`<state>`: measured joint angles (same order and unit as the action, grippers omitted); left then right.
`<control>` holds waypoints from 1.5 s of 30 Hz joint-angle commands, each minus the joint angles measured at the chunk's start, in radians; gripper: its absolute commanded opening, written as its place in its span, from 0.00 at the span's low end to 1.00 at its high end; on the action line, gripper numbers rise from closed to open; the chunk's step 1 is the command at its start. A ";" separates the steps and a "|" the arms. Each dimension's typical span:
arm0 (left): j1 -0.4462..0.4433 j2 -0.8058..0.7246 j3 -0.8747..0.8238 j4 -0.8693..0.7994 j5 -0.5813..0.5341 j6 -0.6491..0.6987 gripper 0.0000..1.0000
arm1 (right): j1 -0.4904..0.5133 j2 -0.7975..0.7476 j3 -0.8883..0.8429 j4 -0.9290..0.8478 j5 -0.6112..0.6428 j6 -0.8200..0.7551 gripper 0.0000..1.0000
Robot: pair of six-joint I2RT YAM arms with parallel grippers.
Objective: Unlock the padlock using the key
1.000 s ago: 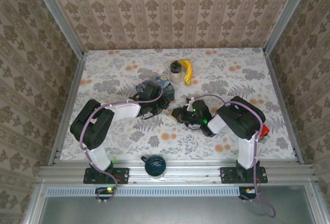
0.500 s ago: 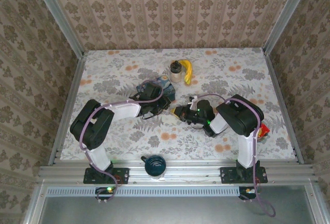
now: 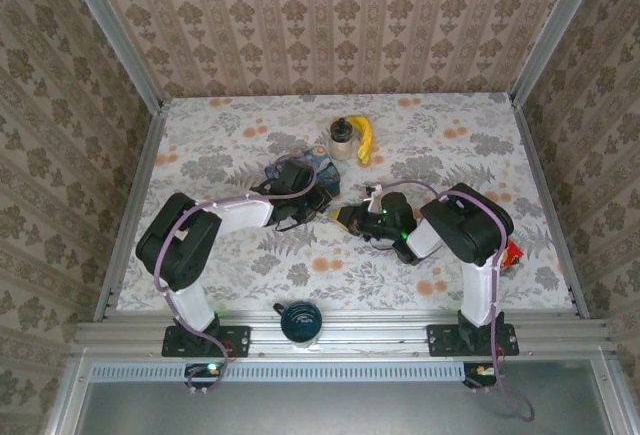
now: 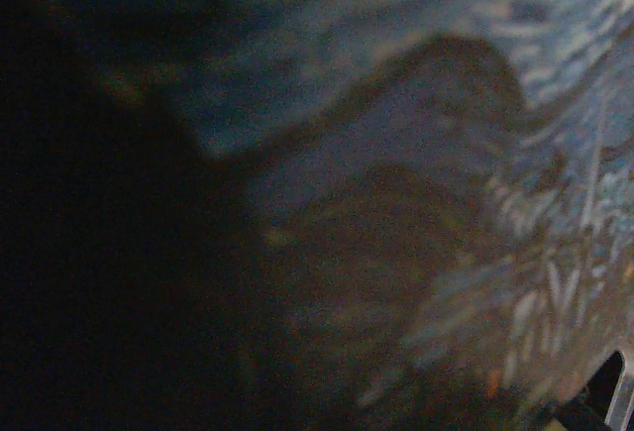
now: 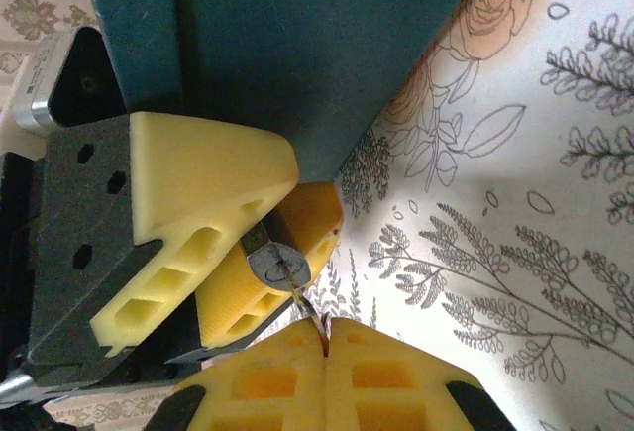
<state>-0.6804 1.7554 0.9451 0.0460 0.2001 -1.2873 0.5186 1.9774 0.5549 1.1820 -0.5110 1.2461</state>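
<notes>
Setting: a table (image 3: 450,155) under a cloth printed with grey leaves and orange roses, boxed in by walls of beige damask paper.
Padlock: the padlock (image 5: 275,261) is a small dark block with a round silvery keyway face. It sits near the middle of the table, just below the corner of the blue tin box (image 5: 297,45).
Key: the key (image 5: 309,310) is a thin sliver of metal with a wire ring. It runs from the keyway face down to the right pads. Its tip meets the slot; how deep it sits I cannot tell.
Left gripper: the left gripper (image 5: 297,203) has its fingers narrowly parted and clamped on the padlock, one pale yellow finger above and one orange finger below.
Right gripper: the right gripper (image 5: 325,344) has its fingers pressed flat together, pinching the key at its ring end.
Done so far: the lock is braced, the key is held, and the two are lined up and touching.
Left to do: probably seating the key fully, turning it and freeing the shackle. The shackle is hidden, so I cannot say whether it is open.
Textures: the fingers are moulded plastic with honeycomb pockets, blunt and wedge-shaped. The tin is smooth painted metal, a swirl of blue in the left wrist view. The key looks slight and likely to slip or bend under a twist.
Further out: a small jar (image 3: 342,139) stands beside a banana (image 3: 365,139) towards the back, and a dark cup (image 3: 298,321) sits at the near rail.
</notes>
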 commanded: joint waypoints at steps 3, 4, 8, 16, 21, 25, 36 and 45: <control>-0.029 0.013 0.023 -0.057 0.151 -0.044 0.14 | -0.018 -0.014 0.061 -0.068 0.054 -0.060 0.00; -0.031 0.012 0.023 -0.055 0.153 -0.044 0.14 | -0.021 -0.014 0.067 -0.067 0.052 -0.064 0.00; -0.033 0.011 0.023 -0.053 0.157 -0.043 0.14 | -0.035 -0.017 0.088 -0.066 0.043 -0.068 0.00; -0.038 0.016 0.032 -0.041 0.170 -0.042 0.14 | -0.035 -0.009 0.125 -0.049 0.049 -0.062 0.00; -0.042 0.013 0.031 -0.043 0.172 -0.038 0.14 | -0.046 0.001 0.126 0.031 0.040 -0.063 0.00; -0.045 0.009 0.027 -0.043 0.175 -0.035 0.14 | -0.057 0.013 0.138 0.054 0.029 -0.075 0.00; -0.057 0.016 0.033 -0.044 0.193 -0.022 0.14 | -0.054 -0.070 0.195 -0.185 0.046 -0.268 0.00; -0.071 0.038 0.035 -0.026 0.217 -0.031 0.13 | -0.055 -0.130 0.260 -0.362 0.106 -0.347 0.00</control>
<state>-0.6773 1.7721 0.9714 0.0818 0.1947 -1.3102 0.4812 1.8744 0.7219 0.7555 -0.5491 0.9279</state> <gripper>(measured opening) 0.281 0.062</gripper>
